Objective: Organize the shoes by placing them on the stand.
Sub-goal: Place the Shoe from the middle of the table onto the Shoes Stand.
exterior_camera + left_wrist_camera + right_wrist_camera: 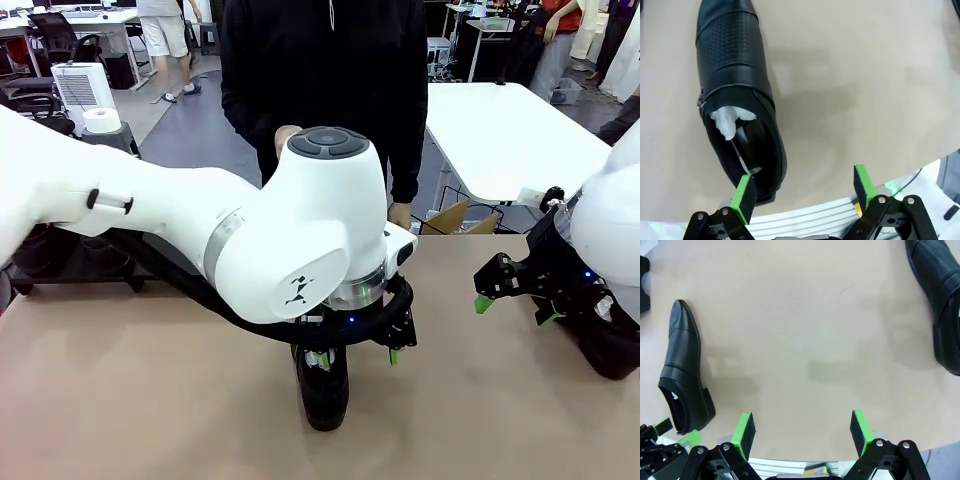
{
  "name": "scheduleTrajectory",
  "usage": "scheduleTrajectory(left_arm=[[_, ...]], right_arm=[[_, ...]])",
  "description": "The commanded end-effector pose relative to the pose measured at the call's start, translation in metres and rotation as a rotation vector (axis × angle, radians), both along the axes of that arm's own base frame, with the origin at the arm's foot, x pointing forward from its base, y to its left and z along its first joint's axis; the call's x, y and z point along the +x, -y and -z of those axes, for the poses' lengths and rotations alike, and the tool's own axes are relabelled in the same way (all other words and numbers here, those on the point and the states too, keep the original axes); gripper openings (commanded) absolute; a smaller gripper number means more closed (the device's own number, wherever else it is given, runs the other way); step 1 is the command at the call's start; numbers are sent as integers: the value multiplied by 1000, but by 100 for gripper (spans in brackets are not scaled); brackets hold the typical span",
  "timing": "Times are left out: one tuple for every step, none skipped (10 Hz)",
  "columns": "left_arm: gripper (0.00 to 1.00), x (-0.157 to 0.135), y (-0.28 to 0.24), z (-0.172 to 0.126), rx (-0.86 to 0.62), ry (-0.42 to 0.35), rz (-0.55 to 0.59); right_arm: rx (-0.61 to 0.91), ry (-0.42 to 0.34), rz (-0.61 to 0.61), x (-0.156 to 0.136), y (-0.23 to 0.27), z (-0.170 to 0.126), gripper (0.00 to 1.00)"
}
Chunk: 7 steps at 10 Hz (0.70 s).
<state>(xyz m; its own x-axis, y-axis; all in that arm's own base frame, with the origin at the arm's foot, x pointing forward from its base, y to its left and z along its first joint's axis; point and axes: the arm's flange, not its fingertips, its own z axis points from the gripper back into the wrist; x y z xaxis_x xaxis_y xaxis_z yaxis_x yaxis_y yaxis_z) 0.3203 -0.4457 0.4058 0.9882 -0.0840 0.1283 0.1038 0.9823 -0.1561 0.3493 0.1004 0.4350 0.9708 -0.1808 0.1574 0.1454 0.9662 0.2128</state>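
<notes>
Black shoe [735,100], long axis 12-to-6, toe at 12 o'clock, heel at left pincer [805,192], spread wide, empty; right pincer [802,432] spread wide, empty, second shoe [940,300] at 1 o'clock

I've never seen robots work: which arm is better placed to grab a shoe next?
Probably left: the left pincer, open, hangs by the heel of a shoe; the right pincer, also open, faces bare table.

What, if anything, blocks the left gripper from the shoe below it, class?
Nothing visible, so probably yes: the left gripper hangs open over the shoe, one pad at its heel, with bare table around; it may need a sideways shift.
</notes>
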Motion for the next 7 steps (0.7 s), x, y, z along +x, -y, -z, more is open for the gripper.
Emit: scheduleTrajectory(left_arm=[[100, 9, 12, 7, 10, 37, -31], [100, 12, 15, 13, 18, 42, -36], [100, 15, 17, 18, 27, 48, -40], [100, 17, 19, 23, 26, 41, -44], [100, 20, 23, 29, 28, 43, -55], [100, 22, 25, 34, 38, 23, -63], [100, 24, 27, 39, 39, 24, -75]], right_arm=[[-2, 3, -8, 0, 0, -1, 100], [-2, 3, -8, 0, 0, -1, 100], [-2, 3, -8, 0, 0, -1, 100], [-2, 3, -8, 0, 0, -1, 100], [-2, 3, -8, 0, 0, -1, 100], [-2, 3, -8, 0, 0, -1, 100], [-2, 3, -8, 0, 0, -1, 100]])
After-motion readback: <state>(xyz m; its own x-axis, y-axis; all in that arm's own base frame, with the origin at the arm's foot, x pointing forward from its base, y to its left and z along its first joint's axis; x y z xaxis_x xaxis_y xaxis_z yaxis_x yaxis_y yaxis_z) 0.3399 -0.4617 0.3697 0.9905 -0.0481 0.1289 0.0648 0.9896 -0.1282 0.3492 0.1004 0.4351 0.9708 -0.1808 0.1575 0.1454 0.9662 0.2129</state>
